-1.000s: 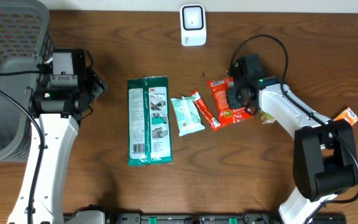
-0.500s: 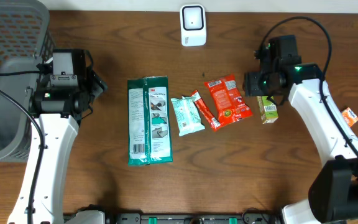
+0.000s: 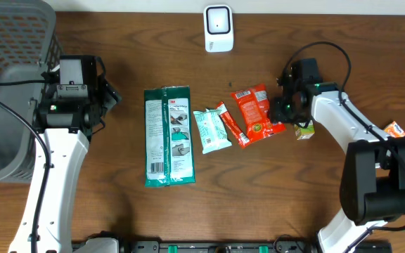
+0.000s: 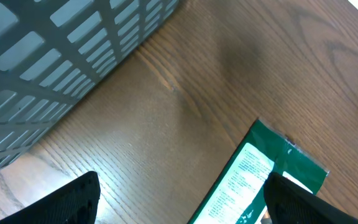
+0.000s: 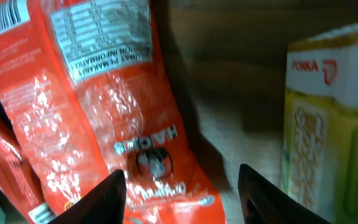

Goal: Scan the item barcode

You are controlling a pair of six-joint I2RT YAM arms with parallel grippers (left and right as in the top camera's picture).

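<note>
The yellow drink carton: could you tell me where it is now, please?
In the overhead view the drink carton sits on the right side of the table, just right of the red snack bag, with the right gripper beside it.

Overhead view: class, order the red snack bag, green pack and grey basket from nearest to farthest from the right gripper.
1. red snack bag, just beside the right gripper.
2. green pack, mid-table.
3. grey basket, at the far left edge.
</note>
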